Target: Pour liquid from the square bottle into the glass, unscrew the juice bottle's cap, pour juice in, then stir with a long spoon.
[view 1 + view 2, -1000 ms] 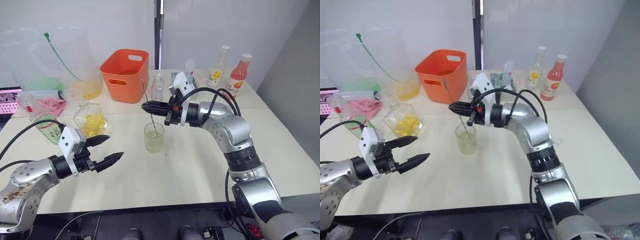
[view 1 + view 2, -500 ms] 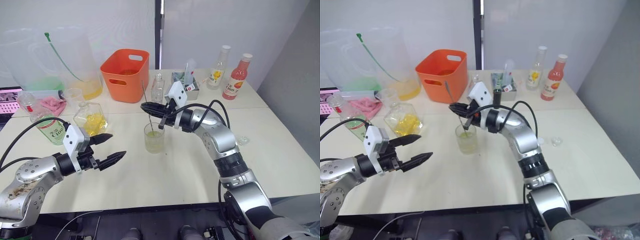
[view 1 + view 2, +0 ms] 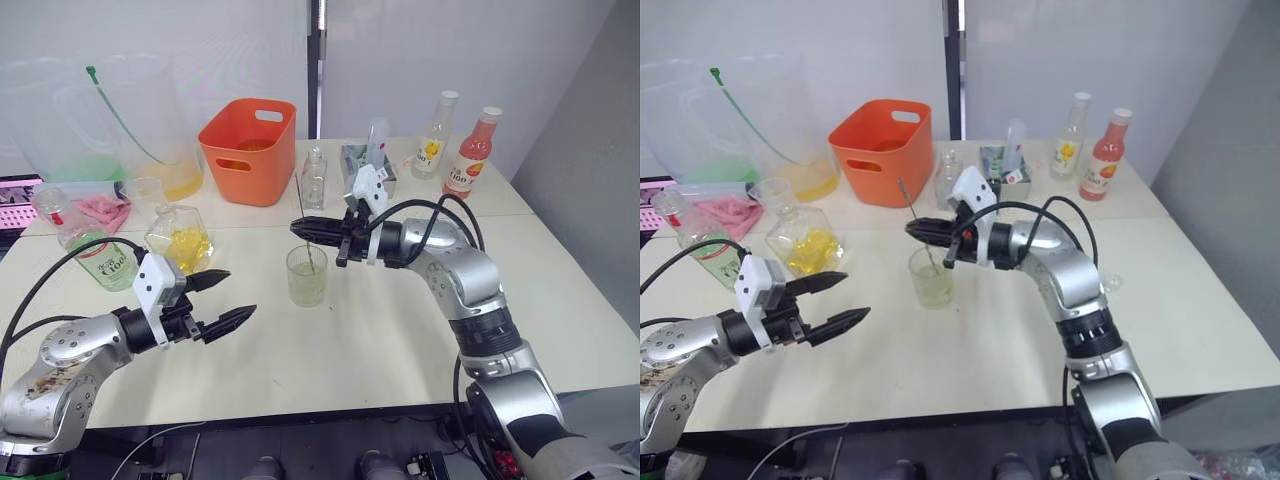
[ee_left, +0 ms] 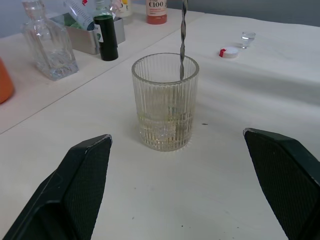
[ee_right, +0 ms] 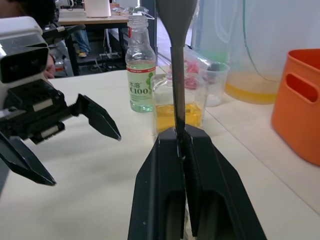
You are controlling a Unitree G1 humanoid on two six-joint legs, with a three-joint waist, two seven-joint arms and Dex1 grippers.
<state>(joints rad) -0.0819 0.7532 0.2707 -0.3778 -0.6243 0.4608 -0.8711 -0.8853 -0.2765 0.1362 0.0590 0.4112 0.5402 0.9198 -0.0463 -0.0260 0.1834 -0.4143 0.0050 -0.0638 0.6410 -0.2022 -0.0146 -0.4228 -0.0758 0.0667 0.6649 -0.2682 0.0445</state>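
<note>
The ribbed glass [image 3: 308,276] stands mid-table with pale yellow liquid in its lower part. My right gripper [image 3: 297,228] hovers just above its rim, shut on the long spoon [image 3: 303,215], whose thin twisted stem [image 4: 182,35] drops into the glass. My left gripper [image 3: 240,291] is open, low over the table to the glass's left and empty. The square bottle [image 3: 180,240] with yellow contents sits behind it. The juice bottle [image 3: 90,255] stands at the far left with an open neck. Its small white cap [image 4: 228,52] lies on the table beyond the glass.
An orange basket [image 3: 250,150] and big clear containers [image 3: 120,120] line the back left, with a measuring cup [image 3: 147,195] and pink cloth [image 3: 105,212]. A small clear bottle [image 3: 314,178], a grey box [image 3: 362,172], a yellow-labelled bottle [image 3: 435,150] and a pink-red bottle [image 3: 470,155] stand behind.
My right gripper has shifted and turned over the glass, swinging the spoon's stem around inside it. My left gripper has crept a little toward the glass, still open.
</note>
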